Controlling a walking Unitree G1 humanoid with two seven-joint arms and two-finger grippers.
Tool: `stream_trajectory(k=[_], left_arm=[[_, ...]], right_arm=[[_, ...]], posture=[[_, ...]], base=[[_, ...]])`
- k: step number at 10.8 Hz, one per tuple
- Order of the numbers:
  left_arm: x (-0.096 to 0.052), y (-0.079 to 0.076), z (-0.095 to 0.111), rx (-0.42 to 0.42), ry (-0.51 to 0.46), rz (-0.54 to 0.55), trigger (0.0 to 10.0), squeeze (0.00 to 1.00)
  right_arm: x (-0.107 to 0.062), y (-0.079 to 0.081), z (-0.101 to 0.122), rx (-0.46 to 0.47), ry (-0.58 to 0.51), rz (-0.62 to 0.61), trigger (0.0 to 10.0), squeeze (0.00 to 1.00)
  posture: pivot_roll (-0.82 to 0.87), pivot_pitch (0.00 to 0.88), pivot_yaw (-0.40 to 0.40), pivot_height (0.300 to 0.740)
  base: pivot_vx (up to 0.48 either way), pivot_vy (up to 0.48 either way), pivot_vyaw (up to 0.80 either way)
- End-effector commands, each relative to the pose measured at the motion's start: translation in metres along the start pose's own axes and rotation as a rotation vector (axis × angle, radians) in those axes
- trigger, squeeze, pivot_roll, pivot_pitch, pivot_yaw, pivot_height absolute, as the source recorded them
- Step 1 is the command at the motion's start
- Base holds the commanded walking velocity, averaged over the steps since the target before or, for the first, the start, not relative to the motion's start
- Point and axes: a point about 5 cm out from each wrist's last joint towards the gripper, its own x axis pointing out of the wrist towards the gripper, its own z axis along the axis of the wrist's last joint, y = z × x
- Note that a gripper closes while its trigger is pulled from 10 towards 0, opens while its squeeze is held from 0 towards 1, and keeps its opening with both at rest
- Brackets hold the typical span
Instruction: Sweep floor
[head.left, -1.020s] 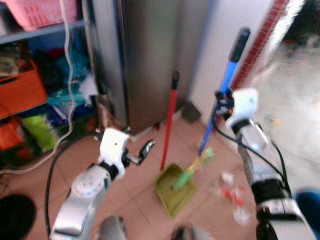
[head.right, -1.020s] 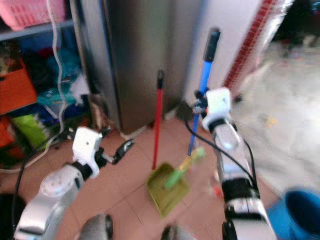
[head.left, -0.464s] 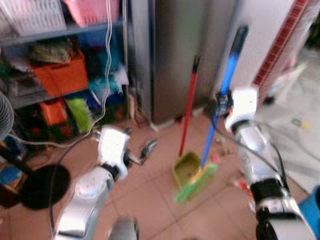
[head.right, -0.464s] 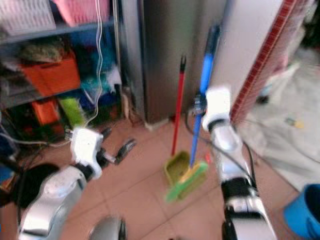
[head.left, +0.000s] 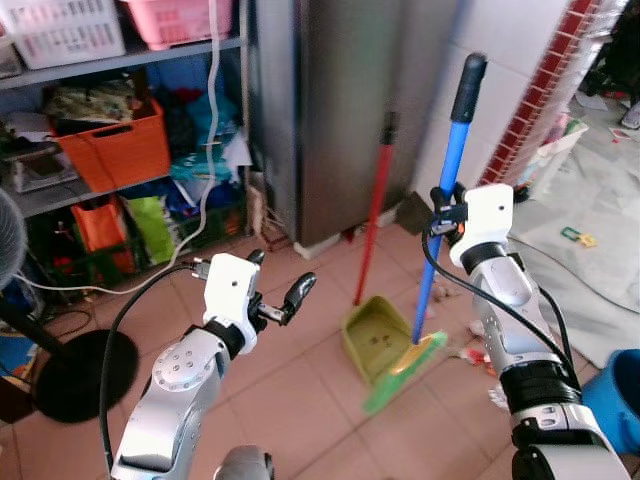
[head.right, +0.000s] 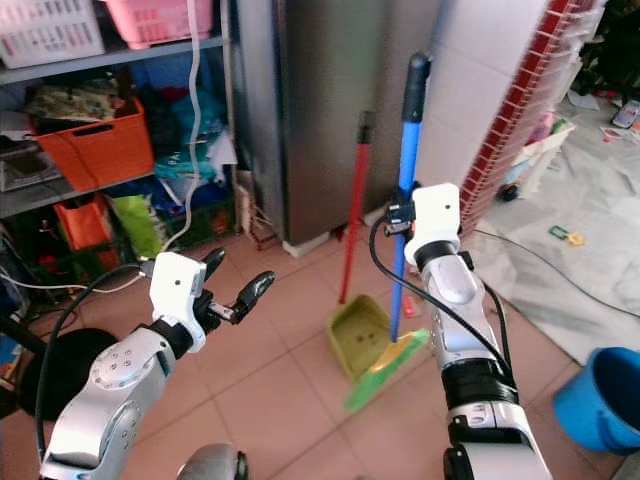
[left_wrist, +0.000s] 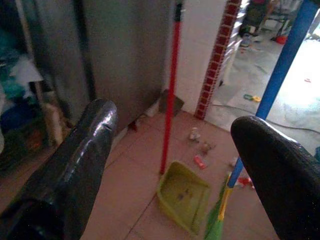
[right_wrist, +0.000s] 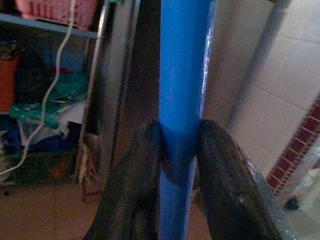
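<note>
My right gripper (head.left: 440, 215) is shut on the blue handle of a broom (head.left: 442, 205), which stands nearly upright; in the right wrist view both fingers (right_wrist: 220, 185) clamp the blue pole (right_wrist: 182, 90). The broom's green bristle head (head.left: 405, 371) rests on the tiles at the edge of a yellow-green dustpan (head.left: 372, 338). The dustpan's red handle (head.left: 374, 215) leans toward the steel cabinet. My left gripper (head.left: 276, 292) hangs open to the left of the dustpan, holding nothing. Small litter (head.left: 470, 354) lies on the tiles right of the broom head.
A tall steel cabinet (head.left: 330, 110) stands behind the dustpan. Cluttered shelves with an orange crate (head.left: 110, 150) fill the left. A black round fan base (head.left: 70, 375) sits at lower left. A blue bucket (head.left: 612, 395) is at lower right. A cable (head.right: 560, 265) crosses the right floor.
The camera swung, so the whole picture shifted and sharpened. The broom head has moved from inside the dustpan to its front right edge. My left gripper stays open.
</note>
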Motion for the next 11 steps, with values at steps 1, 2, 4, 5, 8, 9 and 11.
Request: stream_trajectory(k=[1, 2, 4, 5, 8, 9, 11], left_arm=[[0.001, 0.0, 0.0, 0.004, 0.015, -0.003, 10.0, 0.0], [0.001, 0.0, 0.0, 0.006, 0.016, -0.007, 10.0, 0.0], [0.001, -0.001, 0.0, 0.014, 0.018, -0.015, 10.0, 0.0], [0.001, -0.001, 0.0, 0.014, 0.012, -0.012, 10.0, 0.0], [0.0, 0.002, 0.004, 0.025, -0.003, -0.029, 10.0, 0.0], [0.001, 0.003, 0.005, 0.022, -0.008, -0.044, 10.0, 0.0], [0.0, -0.002, 0.005, -0.012, 0.001, -0.132, 10.0, 0.0]], right_arm=[[0.007, -0.002, 0.022, -0.013, -0.093, 0.067, 0.0, 0.0], [0.008, -0.009, 0.025, -0.023, -0.094, 0.085, 0.0, 0.0], [0.011, -0.014, 0.026, -0.032, -0.089, 0.075, 0.0, 0.0], [0.011, -0.011, 0.026, -0.028, -0.092, 0.08, 0.0, 0.0], [0.008, -0.002, 0.025, 0.003, -0.103, 0.158, 0.0, 0.0], [0.009, -0.004, 0.027, 0.005, -0.102, 0.179, 0.0, 0.0], [0.01, 0.002, 0.032, 0.026, -0.097, 0.351, 0.0, 0.0]], posture=[[0.02, 0.0, -0.042, 0.74], [0.02, 0.0, -0.041, 0.74], [0.02, 0.0, -0.041, 0.74], [0.02, 0.0, -0.041, 0.74], [0.03, 0.0, -0.033, 0.74], [0.03, 0.0, -0.033, 0.74], [0.02, 0.0, -0.033, 0.74]], base=[[0.0, 0.469, 0.0], [0.0, 0.465, 0.0], [0.0, 0.459, 0.0], [0.0, 0.0, 0.0], [0.0, 0.0, 0.0], [0.0, 0.0, 0.0], [0.0, 0.0, 0.0]])
